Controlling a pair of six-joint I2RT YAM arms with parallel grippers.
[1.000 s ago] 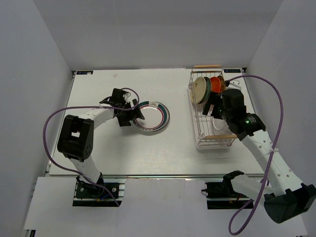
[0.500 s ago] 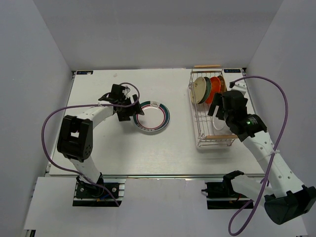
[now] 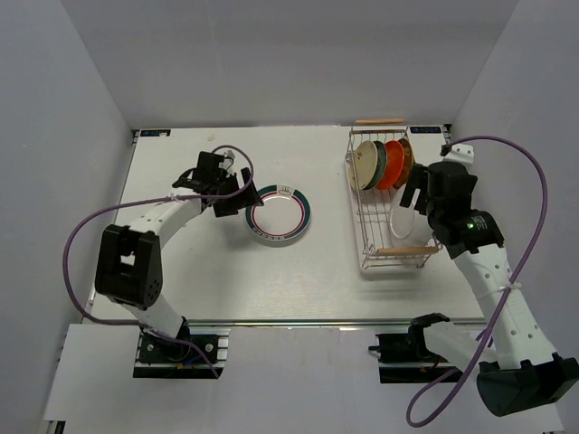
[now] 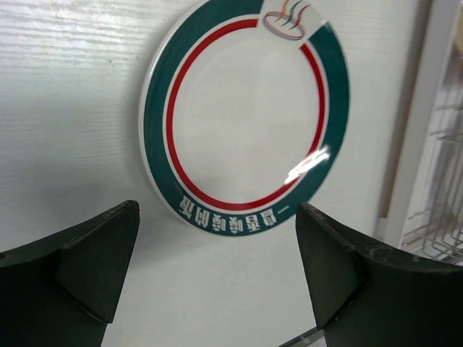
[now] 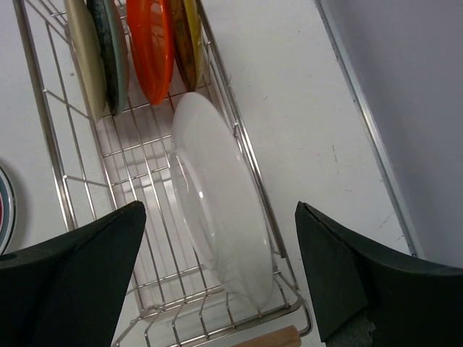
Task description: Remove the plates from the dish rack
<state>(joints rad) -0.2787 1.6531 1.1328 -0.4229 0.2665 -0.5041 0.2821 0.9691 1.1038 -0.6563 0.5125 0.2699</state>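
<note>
Plainly, writing shows on the green-rimmed plate (image 4: 246,116), flat on the table (image 4: 72,108) at upper centre of the left wrist view: white characters along its lower rim, unreadable, plus a steaming-bowl logo. The left gripper (image 4: 217,217) gapes wide, empty, just below it. The right gripper (image 5: 221,210) gapes wide, empty, above a white plate (image 5: 224,246) leaning mid-frame in the dish rack (image 5: 54,166).

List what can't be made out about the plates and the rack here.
- Right wrist view: the four standing plates are edge-on and cut off by the top edge, so their faces are hidden.
- Right wrist view: the white plate shows one side only.
- Right wrist view: the dish rack has its near wooden handle cut off by the bottom edge.
- Top view: the rim lettering on the green-rimmed plate is too small to read.
</note>
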